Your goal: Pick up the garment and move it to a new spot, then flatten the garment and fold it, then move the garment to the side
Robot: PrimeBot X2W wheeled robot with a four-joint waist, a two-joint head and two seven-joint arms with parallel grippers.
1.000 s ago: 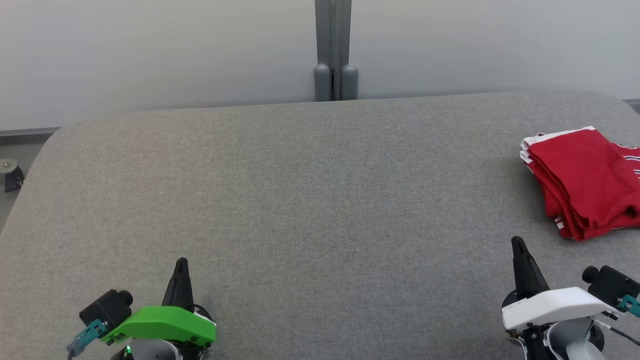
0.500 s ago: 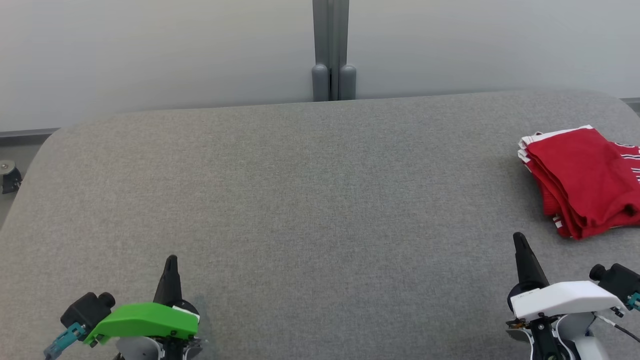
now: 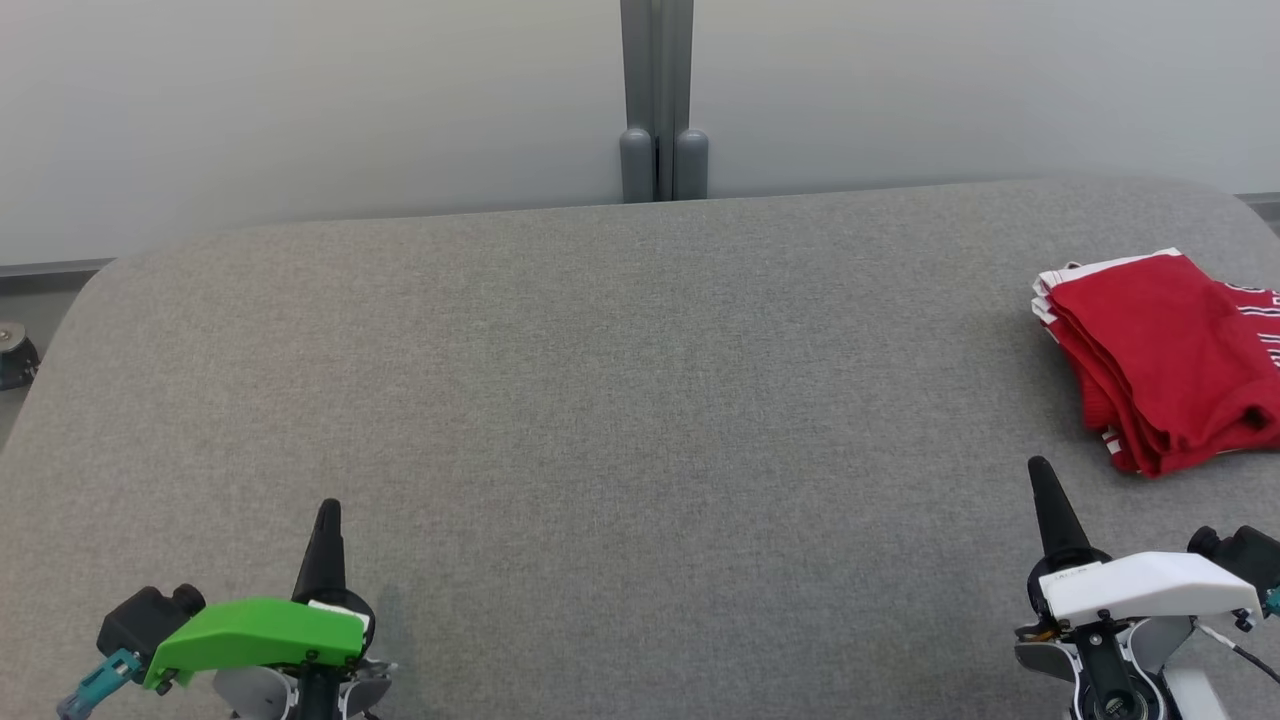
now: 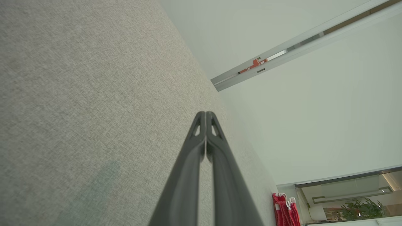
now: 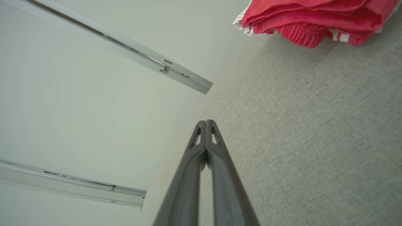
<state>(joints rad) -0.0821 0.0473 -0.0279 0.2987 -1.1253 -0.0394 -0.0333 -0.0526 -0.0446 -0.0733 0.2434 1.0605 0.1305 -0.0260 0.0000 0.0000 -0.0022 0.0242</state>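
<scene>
Grey woven fabric covers the broad worktop (image 3: 640,400), which has rounded far corners and sits against a pale wall (image 3: 300,100). On it the red garment (image 3: 1160,350) lies folded in a thick stack with white-striped edges. It sits at 3 o'clock in the head view, running off the frame's edge. The right wrist view has the garment (image 5: 314,18) at 1 o'clock, and the left wrist view has it (image 4: 284,210) small at 5 o'clock.

Nearest it, at 5 o'clock, the right fingers (image 3: 1040,470) rise from a white cover (image 3: 1145,585). They are pressed together, grasping nothing, and stand apart from the cloth; the right wrist view shows the same clenched pair (image 5: 204,124). Well apart at 7 o'clock, the left fingers (image 3: 328,512) rise from a green cover (image 3: 255,632). They are likewise clenched and empty, tips meeting in the left wrist view (image 4: 203,117).

A grey post (image 3: 657,100) splits the wall at 12 o'clock. A small castor (image 3: 12,350) shows on the floor at 9 o'clock.

Since a second ago the camera has shifted slightly, so the post and the garment sit a touch further toward 9 o'clock. Beyond that, the left fingers and green cover have drawn toward 10 o'clock. The white cover has moved toward 2 o'clock. The garment keeps its folded shape.
</scene>
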